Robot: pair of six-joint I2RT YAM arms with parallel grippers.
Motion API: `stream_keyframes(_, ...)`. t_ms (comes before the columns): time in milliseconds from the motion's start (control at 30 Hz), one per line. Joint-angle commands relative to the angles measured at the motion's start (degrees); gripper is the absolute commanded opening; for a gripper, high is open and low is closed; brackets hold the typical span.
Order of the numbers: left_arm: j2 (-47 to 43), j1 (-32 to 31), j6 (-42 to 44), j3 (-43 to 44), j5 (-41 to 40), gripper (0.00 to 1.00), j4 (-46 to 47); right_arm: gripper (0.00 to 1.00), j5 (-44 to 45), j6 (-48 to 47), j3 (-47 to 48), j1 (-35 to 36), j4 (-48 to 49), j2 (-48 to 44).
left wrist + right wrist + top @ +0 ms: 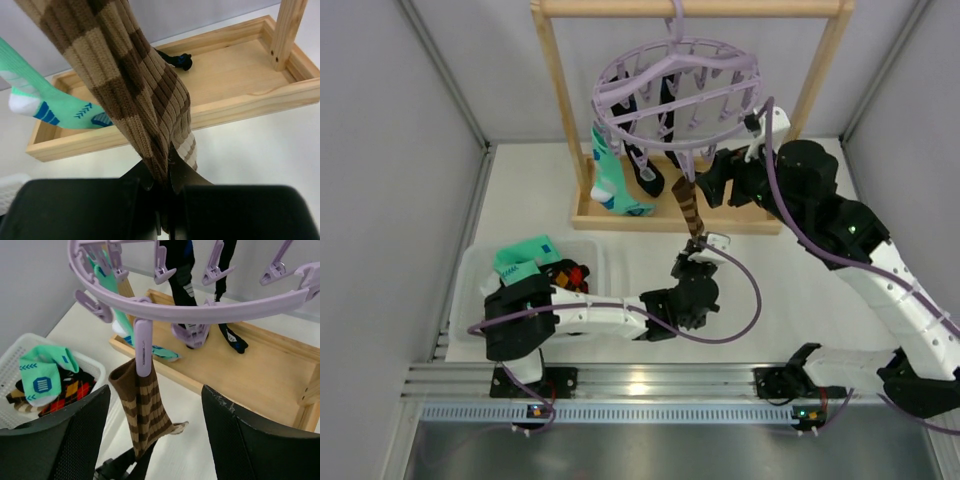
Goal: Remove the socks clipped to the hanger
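hanging from its clip (142, 347), the brown sock (145, 410) is pinched in the closed left gripper (162, 172), the right gripper (155, 395) is spread empty; other socks (645, 170) are left clipped.

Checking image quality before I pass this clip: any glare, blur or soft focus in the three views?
Top external: even light, soft shadows, one glare spot on the rail. Left wrist: brown sock sharp, knit visible; left end effector dark and featureless. Right wrist: hanger sharp, near fingers slightly soft.
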Motion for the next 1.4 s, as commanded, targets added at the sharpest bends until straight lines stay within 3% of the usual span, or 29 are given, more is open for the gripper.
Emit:
stream_keyframes(0, 2.5, -0.9, 4.7, 3.8, -4.9, 0.0, 1.3, 0.7, 4.5, -1.2, 4.6, 0.2, -2.1, 2.0)
stream_keyframes(167, 3.9, -1.5, 5.6, 5.3, -3.5, 0.0, 1.3, 0.69, 12.5, -3.4, 10.0, 3.4, -5.3, 8.0)
stream_keyframes(467, 5.2, -1.8, 6.0, 7.8, -1.3, 0.0, 1.4, 0.7, 38.4, -8.1, 21.1, 15.5, -12.0, 19.2)
stream_keyframes(867, 6.3, -3.3, 7.8, 11.1, -0.2, 0.0, 1.4, 0.7, 57.6, -13.5, 24.9, 19.9, -11.3, 28.2)
stream_keyframes(1100, 5.9, -3.8, 8.1, 11.8, 0.5, 0.0, 1.4, 0.62, 61.7, -18.3, 17.6, 19.7, -1.9, 27.0)
stream_keyframes(1367, 5.8, -4.3, 7.7, 11.9, 1.5, 0.0, 1.4, 0.53, 63.4, -21.5, 15.8, 19.0, 3.7, 28.3)
